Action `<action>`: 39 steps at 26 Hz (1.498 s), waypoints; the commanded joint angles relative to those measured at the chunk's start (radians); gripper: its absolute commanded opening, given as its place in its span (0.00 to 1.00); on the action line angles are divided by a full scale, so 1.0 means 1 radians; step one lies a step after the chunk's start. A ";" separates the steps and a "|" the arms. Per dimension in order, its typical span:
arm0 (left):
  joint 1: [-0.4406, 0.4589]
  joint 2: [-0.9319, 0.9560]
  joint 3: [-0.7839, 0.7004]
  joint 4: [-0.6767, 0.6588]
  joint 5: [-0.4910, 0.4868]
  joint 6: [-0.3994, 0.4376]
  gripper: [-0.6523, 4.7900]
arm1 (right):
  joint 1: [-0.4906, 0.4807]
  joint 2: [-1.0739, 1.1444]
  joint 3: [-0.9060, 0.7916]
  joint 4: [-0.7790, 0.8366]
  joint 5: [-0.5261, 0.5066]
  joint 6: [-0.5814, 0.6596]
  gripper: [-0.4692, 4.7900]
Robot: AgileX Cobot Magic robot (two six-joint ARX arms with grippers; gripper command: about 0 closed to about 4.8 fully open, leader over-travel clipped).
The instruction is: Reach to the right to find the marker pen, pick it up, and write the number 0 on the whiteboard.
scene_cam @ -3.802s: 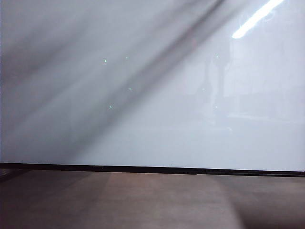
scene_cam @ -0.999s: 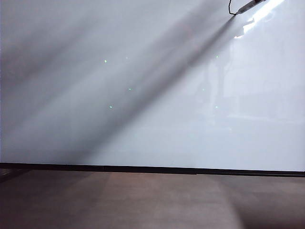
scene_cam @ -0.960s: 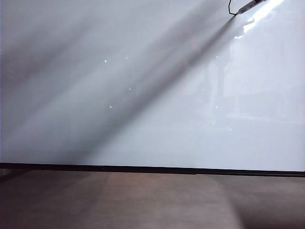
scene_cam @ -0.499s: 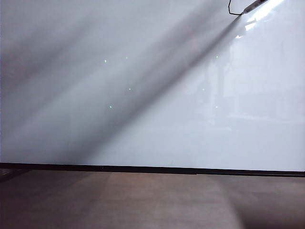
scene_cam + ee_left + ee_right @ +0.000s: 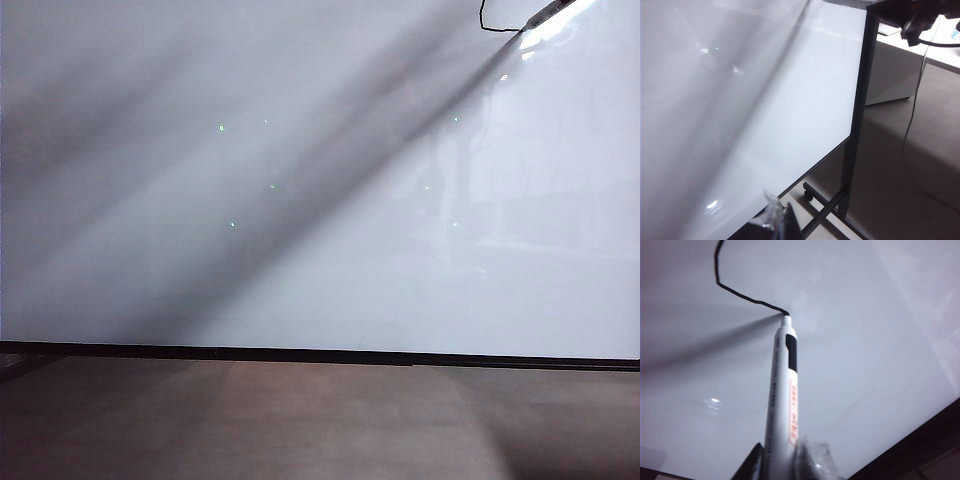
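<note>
While the right gripper [image 5: 782, 462] jaws clamp the marker pen [image 5: 782, 390], its tip touches the whiteboard [image 5: 865, 340]; left gripper [image 5: 780, 220] jaws unclear.

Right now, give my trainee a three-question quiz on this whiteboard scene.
1. True or false: the white marker pen with the black clip has its tip on the glossy pale whiteboard.
2. What holds the pen? A) left gripper B) right gripper C) nothing
3. Is the thin black drawn line a closed loop yet?

Key:
1. True.
2. B: the right gripper has its jaws clamped on the barrel; the left gripper carries none.
3. No, open.
</note>
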 commanded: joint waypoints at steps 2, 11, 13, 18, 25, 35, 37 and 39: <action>0.001 -0.005 0.002 0.010 0.003 0.004 0.11 | -0.003 -0.006 0.005 0.019 0.015 0.003 0.09; 0.001 -0.004 0.002 0.010 0.003 0.004 0.11 | 0.002 -0.132 0.005 0.000 -0.037 0.034 0.09; 0.001 -0.004 0.002 0.010 0.002 0.004 0.11 | 0.002 -0.166 0.005 0.001 -0.037 0.035 0.09; 0.001 -0.003 0.002 0.038 -0.004 0.004 0.11 | -0.002 -0.175 0.005 0.056 -0.052 0.035 0.09; 0.001 -0.003 0.002 0.046 -0.004 0.004 0.11 | -0.001 -0.113 0.005 0.100 -0.052 0.035 0.09; 0.001 -0.002 0.001 0.047 -0.005 0.009 0.11 | -0.002 -0.085 0.005 0.141 -0.063 0.035 0.09; 0.001 -0.002 0.001 0.047 -0.005 0.024 0.11 | -0.002 -0.080 0.005 0.147 -0.062 0.035 0.09; 0.001 -0.002 0.001 0.047 -0.005 0.023 0.11 | -0.002 -0.072 0.005 0.146 -0.063 0.035 0.09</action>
